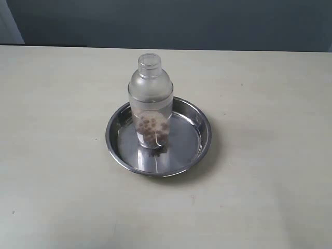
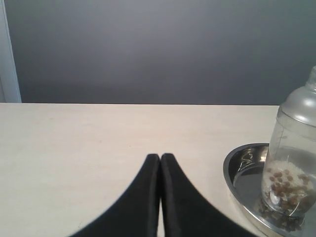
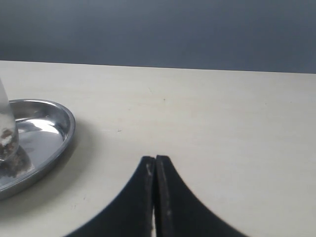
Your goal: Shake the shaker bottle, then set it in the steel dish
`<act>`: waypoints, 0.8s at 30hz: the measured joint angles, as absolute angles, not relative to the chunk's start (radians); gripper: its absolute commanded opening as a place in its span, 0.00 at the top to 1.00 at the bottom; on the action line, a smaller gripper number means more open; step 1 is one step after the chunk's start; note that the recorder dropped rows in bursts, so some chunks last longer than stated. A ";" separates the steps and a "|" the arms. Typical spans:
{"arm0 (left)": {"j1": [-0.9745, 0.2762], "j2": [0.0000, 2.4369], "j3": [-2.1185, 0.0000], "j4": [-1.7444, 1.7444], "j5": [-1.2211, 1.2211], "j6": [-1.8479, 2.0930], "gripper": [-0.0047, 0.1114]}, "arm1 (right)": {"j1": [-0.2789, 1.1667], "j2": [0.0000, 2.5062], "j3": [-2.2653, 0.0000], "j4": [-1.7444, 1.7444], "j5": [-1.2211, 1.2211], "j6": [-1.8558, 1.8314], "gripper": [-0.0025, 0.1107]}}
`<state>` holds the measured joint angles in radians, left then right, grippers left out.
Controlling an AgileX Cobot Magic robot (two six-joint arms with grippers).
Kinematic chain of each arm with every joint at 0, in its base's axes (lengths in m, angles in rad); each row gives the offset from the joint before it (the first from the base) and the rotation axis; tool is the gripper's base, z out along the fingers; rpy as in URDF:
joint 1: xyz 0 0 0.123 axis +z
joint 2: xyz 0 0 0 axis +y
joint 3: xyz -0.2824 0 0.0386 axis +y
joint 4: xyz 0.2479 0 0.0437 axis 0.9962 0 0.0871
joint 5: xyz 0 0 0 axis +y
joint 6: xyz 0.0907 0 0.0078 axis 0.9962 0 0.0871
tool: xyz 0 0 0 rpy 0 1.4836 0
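The left claw (image 2: 160,157) is seen with its two black fingers pressed together and nothing held between them. The right claw (image 3: 155,159) is closed in the same way and is also empty. Both are held well above the bare tabletop (image 1: 270,207), clear of the dish. This is judged to fit a finished placement: nothing is gripped because the bottle is carried by the dish alone.

The bottle (image 1: 150,104) is found just above the centre of the exterior frame. It is upright, with its base set on the flat bottom of the dish (image 1: 205,129), just left of the middle. Brown bits (image 1: 152,129) are settled in its lower part, and the cap (image 1: 148,61) is in place on top.

Neither claw nor arm is caught in the exterior view, so their position relative to the dish cannot be fixed there. In the left wrist view the bottle is cut off at the frame edge and the cap is mostly lost. In the right wrist view only a sliver of the bottle is shown. The bottle's base is blurred into its reflection in the steel. Whether it was shaken cannot be told.
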<state>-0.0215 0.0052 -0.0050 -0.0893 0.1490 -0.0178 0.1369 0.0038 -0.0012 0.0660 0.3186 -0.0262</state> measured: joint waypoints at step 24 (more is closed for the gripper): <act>-0.021 0.005 -0.005 -0.072 0.223 0.022 0.96 | 0.137 0.004 -0.001 0.066 0.319 -0.026 0.98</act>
